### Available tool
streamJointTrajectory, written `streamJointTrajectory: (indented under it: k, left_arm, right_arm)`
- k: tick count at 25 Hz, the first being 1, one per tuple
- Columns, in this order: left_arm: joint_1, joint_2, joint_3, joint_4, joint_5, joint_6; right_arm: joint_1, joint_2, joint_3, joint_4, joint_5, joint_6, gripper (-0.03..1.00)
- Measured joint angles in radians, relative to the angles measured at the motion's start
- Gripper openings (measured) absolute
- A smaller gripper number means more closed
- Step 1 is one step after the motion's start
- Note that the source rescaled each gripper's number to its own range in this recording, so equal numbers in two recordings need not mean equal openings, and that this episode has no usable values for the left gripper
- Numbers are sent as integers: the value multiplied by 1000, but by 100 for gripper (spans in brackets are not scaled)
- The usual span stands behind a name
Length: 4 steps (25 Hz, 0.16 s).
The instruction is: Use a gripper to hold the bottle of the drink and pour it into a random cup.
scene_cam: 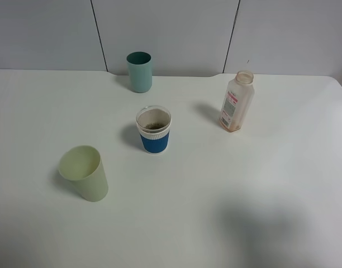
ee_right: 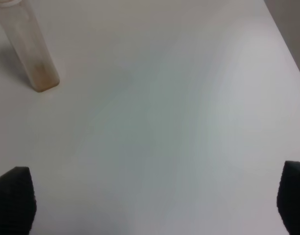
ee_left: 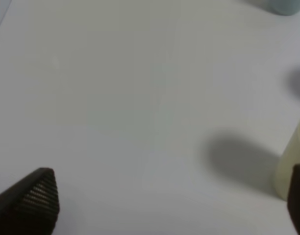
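Right wrist: right gripper (ee_right: 155,205) spread wide, empty; bottle (ee_right: 27,49) upright, well ahead, off to one side.

Count on worktop (scene_cam: 260,212): 3 cups, namely 1 teal cup (scene_cam: 139,71), 1 pale green cup (scene_cam: 84,173), 1 blue-sleeved cup (scene_cam: 153,130). 1 bottle (scene_cam: 237,101), uncapped. 2 tools in wrist views: left tool (ee_left: 172,200), right tool (ee_right: 155,203).

Only fingertips show of the robot. The left gripper (ee_left: 172,200) has dark, near-black fingers (ee_left: 35,198), one tapering to a blunt wedge with fine ribbing across its pad. The right gripper (ee_right: 155,203) shows two matte black, rounded tips (ee_right: 15,196), faintly ridged.
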Motion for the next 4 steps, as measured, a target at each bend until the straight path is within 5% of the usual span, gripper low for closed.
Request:
streamJointTrajectory:
  k: [4]
  left_arm:
    - [0, 0, 0, 0, 0, 0]
  right_arm:
    - [0, 0, 0, 0, 0, 0, 100]
